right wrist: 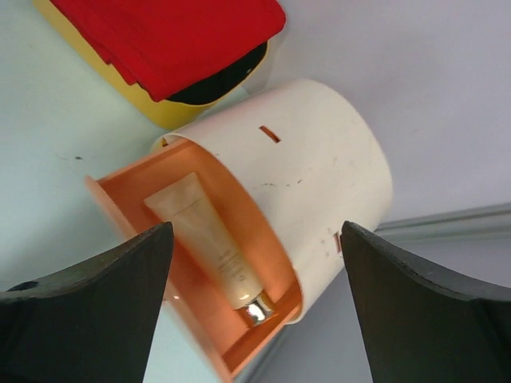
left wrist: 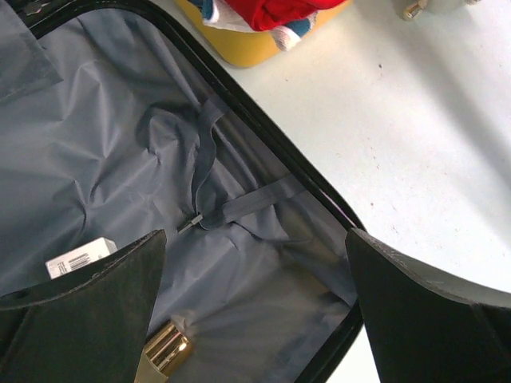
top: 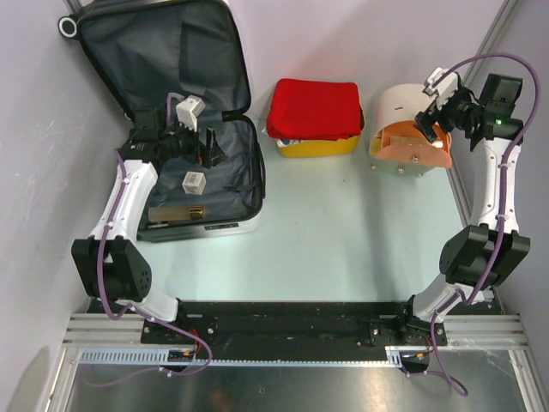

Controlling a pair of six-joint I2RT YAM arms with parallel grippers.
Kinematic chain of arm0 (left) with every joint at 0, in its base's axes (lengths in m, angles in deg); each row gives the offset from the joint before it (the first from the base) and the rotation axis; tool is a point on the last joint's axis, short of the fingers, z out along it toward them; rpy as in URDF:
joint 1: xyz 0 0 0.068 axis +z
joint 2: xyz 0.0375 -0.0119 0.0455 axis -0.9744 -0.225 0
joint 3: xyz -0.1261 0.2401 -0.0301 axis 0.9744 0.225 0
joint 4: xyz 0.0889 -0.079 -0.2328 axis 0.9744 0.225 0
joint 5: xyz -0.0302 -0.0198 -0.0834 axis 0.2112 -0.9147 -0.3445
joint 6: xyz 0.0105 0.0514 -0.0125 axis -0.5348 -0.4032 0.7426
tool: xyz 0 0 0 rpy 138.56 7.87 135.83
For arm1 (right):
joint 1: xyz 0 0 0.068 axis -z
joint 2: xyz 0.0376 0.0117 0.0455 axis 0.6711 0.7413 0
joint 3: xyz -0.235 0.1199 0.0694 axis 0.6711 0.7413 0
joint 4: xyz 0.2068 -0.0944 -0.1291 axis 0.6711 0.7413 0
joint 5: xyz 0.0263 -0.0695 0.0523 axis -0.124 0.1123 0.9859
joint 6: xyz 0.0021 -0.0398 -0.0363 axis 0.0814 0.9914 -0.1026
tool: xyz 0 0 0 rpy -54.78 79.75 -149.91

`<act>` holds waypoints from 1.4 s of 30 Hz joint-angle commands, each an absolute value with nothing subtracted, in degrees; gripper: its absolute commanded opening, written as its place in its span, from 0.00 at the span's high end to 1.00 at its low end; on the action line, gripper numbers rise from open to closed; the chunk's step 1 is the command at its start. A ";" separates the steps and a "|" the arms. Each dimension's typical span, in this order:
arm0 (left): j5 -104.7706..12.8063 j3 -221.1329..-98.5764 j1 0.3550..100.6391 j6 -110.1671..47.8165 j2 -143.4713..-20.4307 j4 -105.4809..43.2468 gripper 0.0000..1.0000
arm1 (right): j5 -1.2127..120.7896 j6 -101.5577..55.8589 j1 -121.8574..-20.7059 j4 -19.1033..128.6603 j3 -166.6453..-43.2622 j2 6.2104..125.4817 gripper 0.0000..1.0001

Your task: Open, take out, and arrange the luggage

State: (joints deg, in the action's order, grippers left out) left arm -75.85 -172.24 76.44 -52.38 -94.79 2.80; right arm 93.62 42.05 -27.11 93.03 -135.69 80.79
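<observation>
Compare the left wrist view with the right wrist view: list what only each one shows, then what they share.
Only the left wrist view: the open luggage with its grey strap, a white box and a gold-capped item inside, framed by the open left gripper.
Only the right wrist view: the round drawer box, its orange drawer open with a cream tube lying in it, framed by the open right gripper.
Both: the yellow basket holding red cloth, and the pale table.

Open luggage (top: 171, 43) on the left, basket (top: 317, 148) in the middle, drawer box (top: 396, 107) on the right.
A small box (top: 194, 182) and a tube (top: 176, 212) lie in the luggage; a second tube (right wrist: 211, 239) sits in the pulled-out drawer (right wrist: 136, 171).
</observation>
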 commanded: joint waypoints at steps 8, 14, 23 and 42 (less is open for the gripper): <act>-58.30 -172.24 79.89 -44.16 -102.34 2.45 0.01 | 86.78 21.48 -30.02 98.12 -134.44 75.82 0.13; -51.52 -172.41 81.92 -44.25 -107.35 2.54 0.00 | 85.90 27.99 -30.29 104.01 -132.06 74.33 0.12; -50.03 -172.50 82.36 -46.01 -114.12 2.63 0.00 | 85.02 34.32 -33.45 106.48 -129.16 72.92 0.10; -55.21 -172.76 82.18 -45.48 -118.87 2.63 0.09 | 84.31 53.92 -30.91 133.27 -156.05 93.92 0.14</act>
State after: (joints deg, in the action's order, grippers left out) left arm -53.21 -172.09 82.17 -48.56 -118.94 3.24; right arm 83.24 47.82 -32.00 123.20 -149.35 91.46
